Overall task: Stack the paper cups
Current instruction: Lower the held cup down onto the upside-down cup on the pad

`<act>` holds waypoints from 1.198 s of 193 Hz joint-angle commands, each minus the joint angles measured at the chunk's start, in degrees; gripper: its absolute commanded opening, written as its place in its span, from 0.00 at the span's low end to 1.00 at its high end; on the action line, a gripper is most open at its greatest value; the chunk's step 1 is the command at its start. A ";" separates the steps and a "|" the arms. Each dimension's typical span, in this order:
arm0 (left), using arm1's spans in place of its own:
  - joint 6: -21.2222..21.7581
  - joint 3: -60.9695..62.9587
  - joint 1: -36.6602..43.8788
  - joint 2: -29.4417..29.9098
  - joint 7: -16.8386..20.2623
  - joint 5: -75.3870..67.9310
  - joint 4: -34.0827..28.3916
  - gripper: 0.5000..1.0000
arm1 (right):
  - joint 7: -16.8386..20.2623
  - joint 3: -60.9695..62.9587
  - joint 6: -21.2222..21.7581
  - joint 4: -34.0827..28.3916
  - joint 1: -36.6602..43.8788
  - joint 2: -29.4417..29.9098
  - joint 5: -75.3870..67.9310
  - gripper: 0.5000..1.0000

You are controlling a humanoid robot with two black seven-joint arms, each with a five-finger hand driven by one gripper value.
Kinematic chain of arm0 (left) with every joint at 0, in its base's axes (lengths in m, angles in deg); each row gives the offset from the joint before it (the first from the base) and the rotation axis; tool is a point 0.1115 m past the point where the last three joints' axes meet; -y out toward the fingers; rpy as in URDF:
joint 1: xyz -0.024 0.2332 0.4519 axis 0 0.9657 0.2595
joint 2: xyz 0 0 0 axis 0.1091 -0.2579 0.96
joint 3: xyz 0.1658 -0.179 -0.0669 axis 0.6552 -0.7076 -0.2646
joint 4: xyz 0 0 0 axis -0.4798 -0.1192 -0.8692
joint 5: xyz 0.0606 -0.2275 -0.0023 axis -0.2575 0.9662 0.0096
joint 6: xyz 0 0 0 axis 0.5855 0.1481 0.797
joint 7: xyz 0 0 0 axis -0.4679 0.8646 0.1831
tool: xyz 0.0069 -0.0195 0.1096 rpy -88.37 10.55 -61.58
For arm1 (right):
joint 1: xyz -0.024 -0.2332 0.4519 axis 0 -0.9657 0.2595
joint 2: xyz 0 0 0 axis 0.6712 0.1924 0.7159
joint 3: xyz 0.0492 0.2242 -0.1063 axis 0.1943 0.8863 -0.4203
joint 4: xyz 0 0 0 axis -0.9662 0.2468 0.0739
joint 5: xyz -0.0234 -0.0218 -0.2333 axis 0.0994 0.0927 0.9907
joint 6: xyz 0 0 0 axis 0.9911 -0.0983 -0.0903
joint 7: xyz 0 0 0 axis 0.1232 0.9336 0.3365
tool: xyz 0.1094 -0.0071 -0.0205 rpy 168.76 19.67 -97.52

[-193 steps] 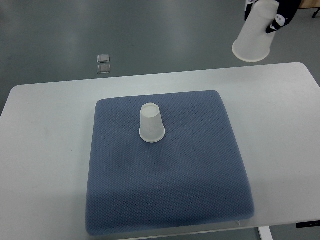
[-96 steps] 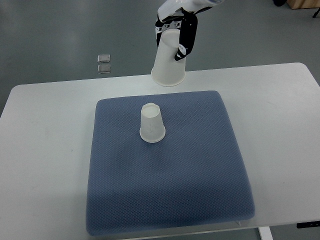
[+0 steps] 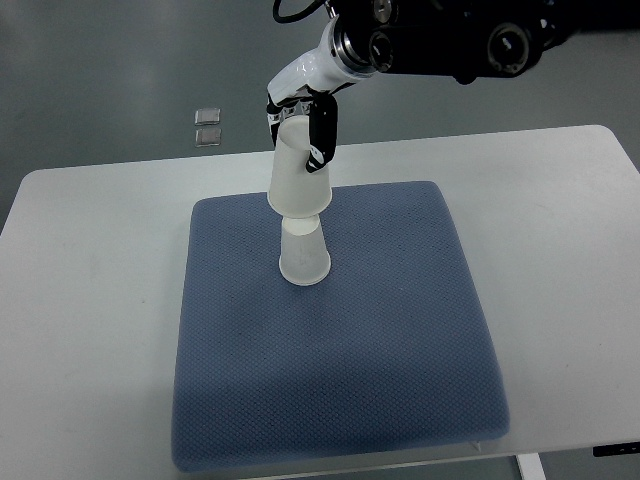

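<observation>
Blue pad is carrying 1 inverted paper cup while right hand is gripping upper cup (mouth down) directly above it.

My right hand: black fingers with white patches, glossy white wrist shell. Forearm black, bulky, round metallic joint fittings. Thin black cable loops near wrist.
</observation>
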 commanded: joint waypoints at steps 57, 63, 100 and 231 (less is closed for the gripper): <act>-0.01 0.00 0.00 0.00 0.00 -0.01 -0.09 1.00 | 0.00 -0.18 -2.36 1.75 -3.28 0.29 0.01 0.34; -0.01 0.00 0.00 0.00 0.00 -0.01 -0.18 1.00 | 0.00 -0.27 -2.45 1.75 -3.45 0.29 0.01 0.34; -0.01 0.00 0.00 0.00 0.00 -0.01 -0.18 1.00 | 0.00 -0.09 -2.45 1.75 -3.63 0.29 -0.08 0.36; -0.01 0.00 0.00 0.00 0.00 -0.01 -0.36 1.00 | 0.00 -0.44 -4.64 1.75 -6.53 0.29 -3.77 0.43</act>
